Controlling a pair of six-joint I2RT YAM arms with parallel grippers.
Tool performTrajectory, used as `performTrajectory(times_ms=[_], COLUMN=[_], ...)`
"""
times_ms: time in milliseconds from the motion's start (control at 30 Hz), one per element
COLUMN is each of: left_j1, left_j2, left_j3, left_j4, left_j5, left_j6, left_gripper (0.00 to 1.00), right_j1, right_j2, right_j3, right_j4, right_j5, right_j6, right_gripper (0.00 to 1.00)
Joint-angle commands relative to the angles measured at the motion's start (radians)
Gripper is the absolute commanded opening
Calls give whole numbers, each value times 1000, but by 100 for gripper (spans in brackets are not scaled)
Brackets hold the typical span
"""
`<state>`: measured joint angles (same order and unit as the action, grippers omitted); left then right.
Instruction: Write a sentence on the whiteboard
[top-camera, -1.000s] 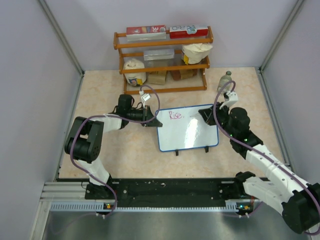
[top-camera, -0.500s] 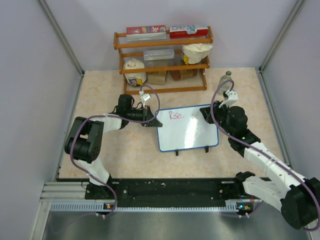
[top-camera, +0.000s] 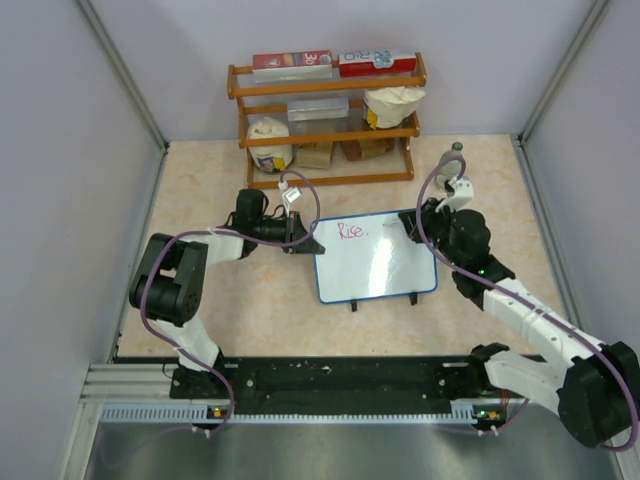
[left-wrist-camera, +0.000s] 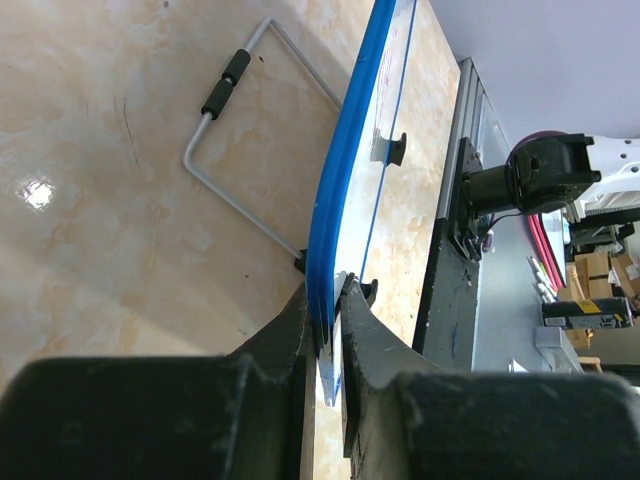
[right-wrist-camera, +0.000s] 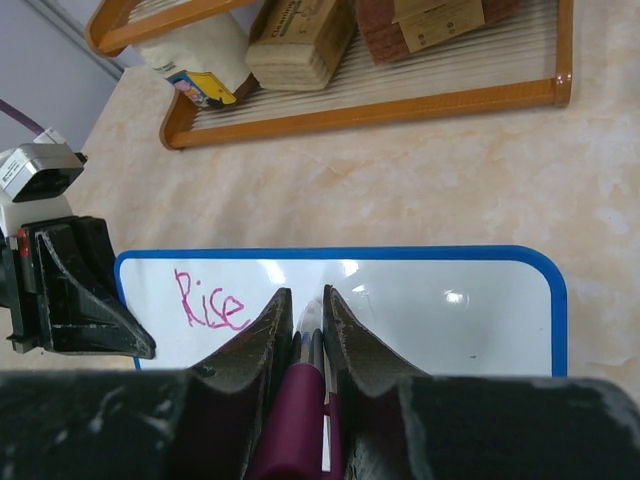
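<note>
**Status: writing in progress.**

The whiteboard (top-camera: 375, 262) sits on the worktop (top-camera: 250, 310) between the two arms, in front of the wooden rack (top-camera: 325, 120). Its writing face is turned toward the overhead camera; its exact tilt cannot be told.

The left hand (left-wrist-camera: 325, 300) is clamped on the board's blue-framed left edge, one finger on each face (judged to be a steadying grip). The right hand (right-wrist-camera: 306, 295) is closed on a magenta marker (right-wrist-camera: 292, 410). The marker tip points at the upper middle of the board, just right of the lettering. Whether the tip touches the surface cannot be told.

**Completed:** the sentence (right-wrist-camera: 210, 300) so far consists of one pink word, "Rice", near the upper left corner. In the overhead view a small mark follows it, probably a comma.

**Outstanding:** the rest of the writing surface is blank, so every further word is unwritten. Judged progress: early, with the marker placed to begin the next word.
</note>
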<state>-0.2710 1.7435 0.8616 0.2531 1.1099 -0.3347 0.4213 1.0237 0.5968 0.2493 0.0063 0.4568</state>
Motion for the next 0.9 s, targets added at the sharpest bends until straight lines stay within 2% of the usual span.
performTrajectory(times_ms=[0,267,867], left_j1=[-5,-5,-5], left_j2=[31,34,33], left_j3=[-32,-32,-30], left_j4=[-21,-18,-20], left_j5=[-108,-107,-107], left_j6=[80,80,80], left_gripper=[0,0,0], right_j1=[-10,-10,-10], right_j2=[13,49,18], right_j3=[43,41,-3], right_j4=[51,53,7], right_j5=[8,-34,-63], right_j6=[-3,0,-7], right_gripper=[0,0,0])
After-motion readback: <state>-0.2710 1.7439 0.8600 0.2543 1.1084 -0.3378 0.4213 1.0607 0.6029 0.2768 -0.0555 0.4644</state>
